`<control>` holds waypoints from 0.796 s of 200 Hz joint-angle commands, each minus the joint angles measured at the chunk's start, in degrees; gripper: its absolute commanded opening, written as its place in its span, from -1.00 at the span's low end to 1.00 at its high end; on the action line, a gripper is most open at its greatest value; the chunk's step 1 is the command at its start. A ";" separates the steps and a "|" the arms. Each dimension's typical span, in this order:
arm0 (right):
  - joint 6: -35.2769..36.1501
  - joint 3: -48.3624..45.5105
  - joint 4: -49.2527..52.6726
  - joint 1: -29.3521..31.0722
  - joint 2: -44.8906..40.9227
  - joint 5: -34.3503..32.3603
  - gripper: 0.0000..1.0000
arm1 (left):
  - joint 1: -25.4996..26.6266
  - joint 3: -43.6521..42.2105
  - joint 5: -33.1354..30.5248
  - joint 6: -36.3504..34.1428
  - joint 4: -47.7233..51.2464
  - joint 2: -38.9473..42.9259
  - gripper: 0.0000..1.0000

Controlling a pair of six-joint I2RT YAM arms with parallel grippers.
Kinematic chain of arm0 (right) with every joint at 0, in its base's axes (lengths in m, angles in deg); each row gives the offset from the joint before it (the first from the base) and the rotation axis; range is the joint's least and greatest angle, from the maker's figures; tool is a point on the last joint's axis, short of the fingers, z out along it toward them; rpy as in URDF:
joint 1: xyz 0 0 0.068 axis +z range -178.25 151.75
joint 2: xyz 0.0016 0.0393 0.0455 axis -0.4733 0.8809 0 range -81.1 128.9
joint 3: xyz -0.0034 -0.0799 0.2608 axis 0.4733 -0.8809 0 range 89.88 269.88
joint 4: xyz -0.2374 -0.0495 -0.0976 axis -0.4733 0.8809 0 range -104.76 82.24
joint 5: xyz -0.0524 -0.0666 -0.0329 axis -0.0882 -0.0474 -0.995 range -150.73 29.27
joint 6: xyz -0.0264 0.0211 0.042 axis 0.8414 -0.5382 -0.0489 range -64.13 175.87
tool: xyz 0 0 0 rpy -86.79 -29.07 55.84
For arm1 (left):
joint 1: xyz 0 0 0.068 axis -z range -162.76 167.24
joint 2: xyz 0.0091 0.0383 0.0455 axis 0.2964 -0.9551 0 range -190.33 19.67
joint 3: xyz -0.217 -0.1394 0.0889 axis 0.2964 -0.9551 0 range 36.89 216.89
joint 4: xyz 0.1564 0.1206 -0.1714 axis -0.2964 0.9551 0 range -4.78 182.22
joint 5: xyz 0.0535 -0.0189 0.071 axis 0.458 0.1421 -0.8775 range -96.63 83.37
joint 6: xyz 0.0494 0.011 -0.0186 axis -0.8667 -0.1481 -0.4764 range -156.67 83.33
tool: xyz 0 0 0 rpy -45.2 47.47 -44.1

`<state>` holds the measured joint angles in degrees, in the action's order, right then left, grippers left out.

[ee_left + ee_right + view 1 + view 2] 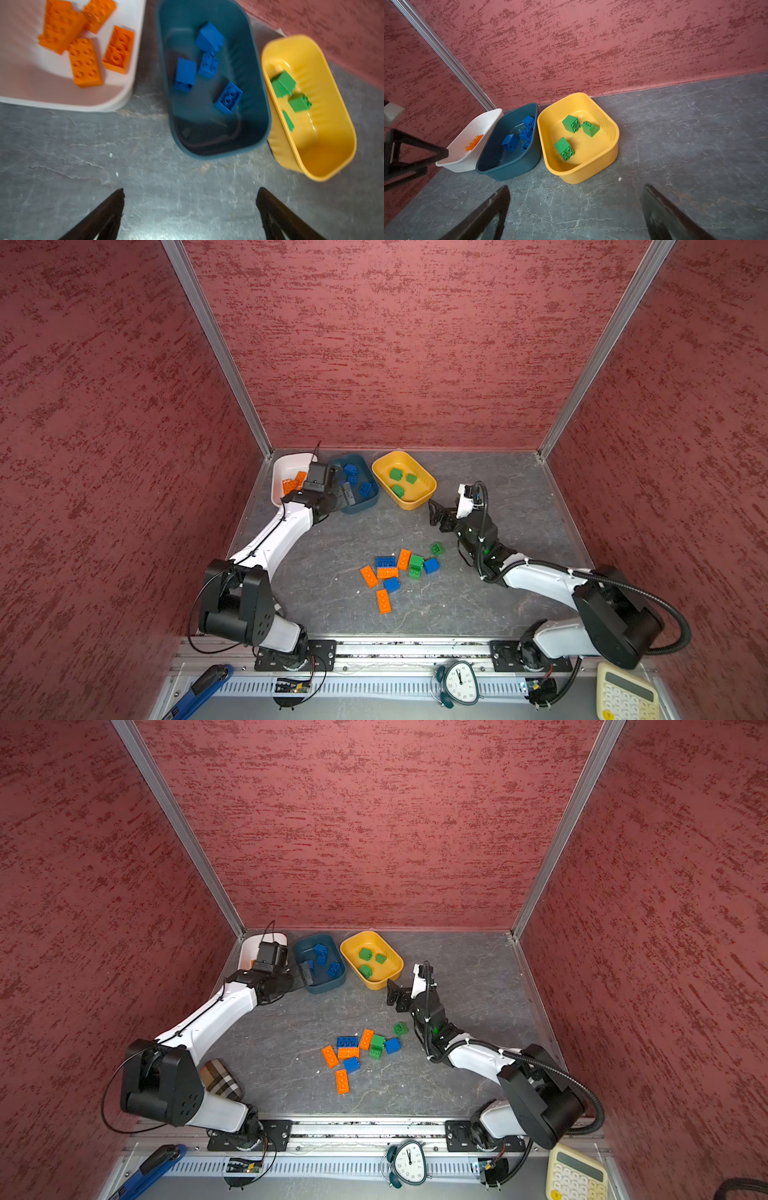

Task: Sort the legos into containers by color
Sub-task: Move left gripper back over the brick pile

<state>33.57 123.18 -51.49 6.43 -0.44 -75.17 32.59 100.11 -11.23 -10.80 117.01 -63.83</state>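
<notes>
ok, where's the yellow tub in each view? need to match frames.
In a top view: yellow tub at the back of the table, mid-picture.
In a top view: again at the back, mid-picture.
Left wrist: beyond the dark teal tub from the white tub; yellow tub.
Right wrist: mid-picture, three green bricks inside.
Shared landmark: the dark teal tub alongside it, in all four.

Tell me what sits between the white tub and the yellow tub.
The dark teal tub holding blue bricks stands between the white tub and yellow tub, clearest in the right wrist view.
</notes>
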 commanded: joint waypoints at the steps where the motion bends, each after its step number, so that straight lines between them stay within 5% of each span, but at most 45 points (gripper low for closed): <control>1: -1.08 2.46 1.31 -0.31 0.93 0.70 0.98 | 5.84 -2.68 0.51 1.06 3.90 1.18 0.99; 99: -2.75 5.71 5.75 -0.31 4.85 0.69 0.98 | 31.45 -10.48 3.26 14.53 11.52 0.82 0.97; 159: -2.57 7.48 7.06 -0.31 6.17 1.77 0.98 | 34.26 -13.55 2.28 19.02 12.44 -2.36 0.62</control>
<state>31.62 128.74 -45.09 6.40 4.98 -74.55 66.97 87.30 -6.99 4.70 128.09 -65.58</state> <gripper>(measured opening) 0.989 0.840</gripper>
